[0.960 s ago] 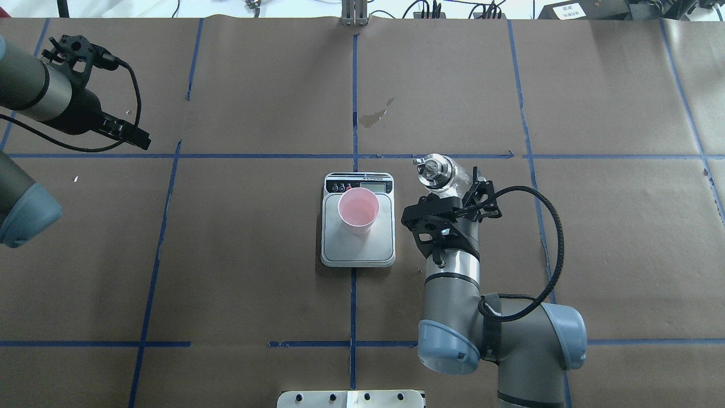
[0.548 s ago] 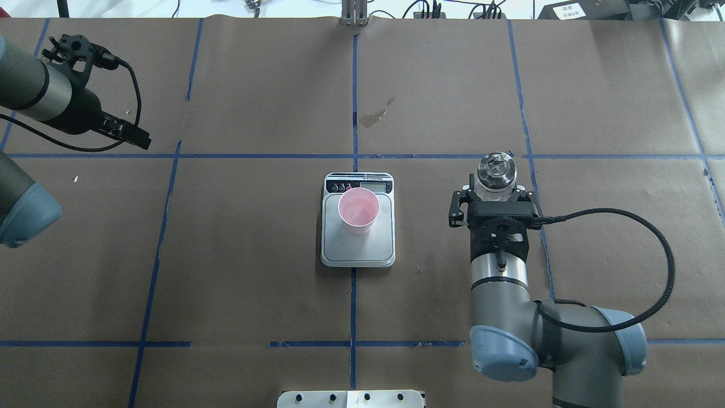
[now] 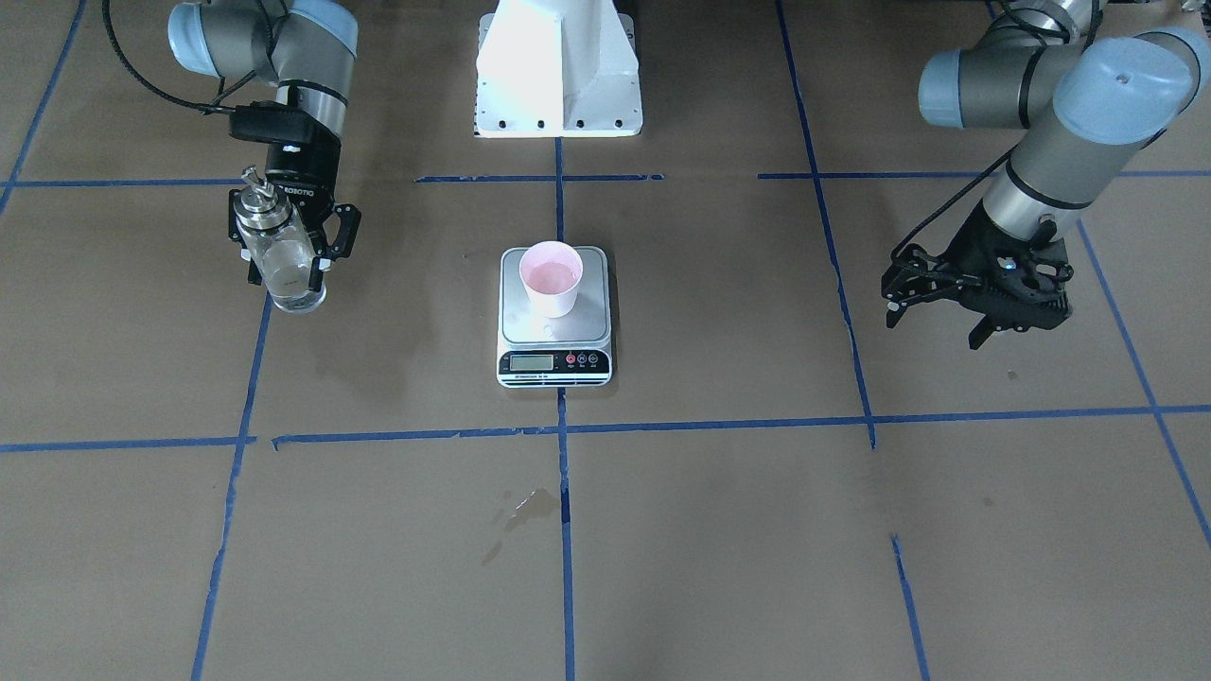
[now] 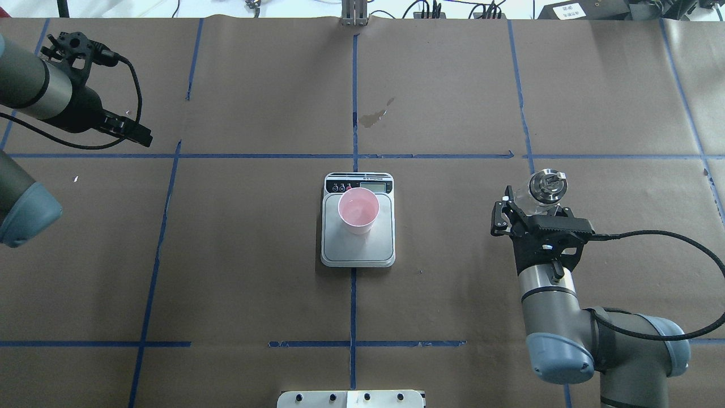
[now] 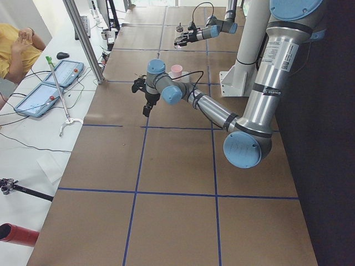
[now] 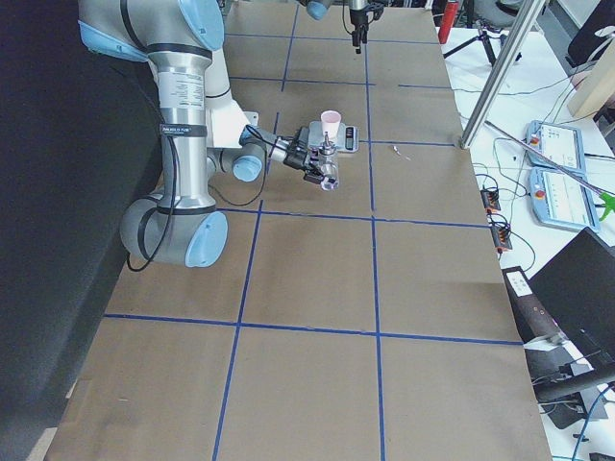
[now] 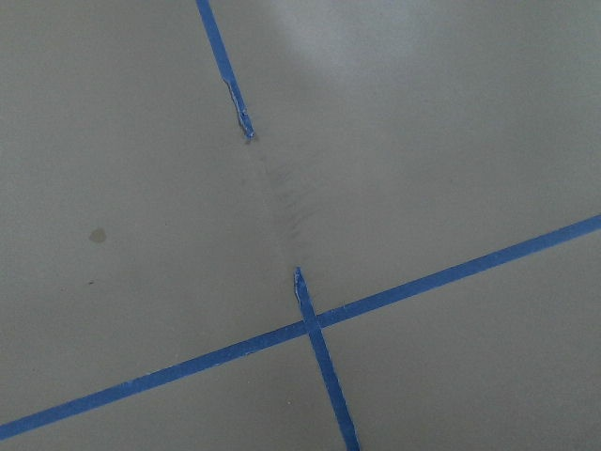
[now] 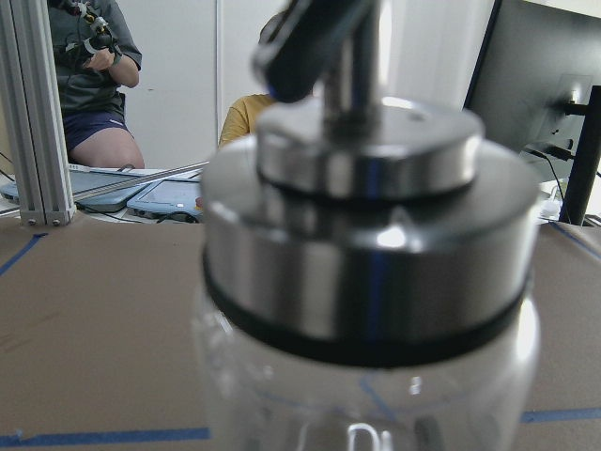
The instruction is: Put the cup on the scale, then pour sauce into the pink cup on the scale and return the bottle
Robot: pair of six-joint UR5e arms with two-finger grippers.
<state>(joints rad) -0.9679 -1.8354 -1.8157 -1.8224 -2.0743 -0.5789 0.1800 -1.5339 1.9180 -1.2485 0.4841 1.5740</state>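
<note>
The pink cup stands upright on the scale at the table's middle; it also shows in the front view on the scale. Its pink inside has a shiny level, which looks like liquid. My right gripper is shut on the bottle, upright, well to the right of the scale. In the front view the bottle holds clear sauce in its lower part, base close to the table. Its metal cap fills the right wrist view. My left gripper is open and empty at the far left.
A pale patch marks the brown paper beyond the scale. Blue tape lines divide the table. The white robot base stands at the table's near edge. Operators and tablets are beyond the far edge.
My right gripper has carried the bottle rightward away from the scale, and the bottle has turned from tilted to upright. The cup, the scale and the left arm have hardly moved.
</note>
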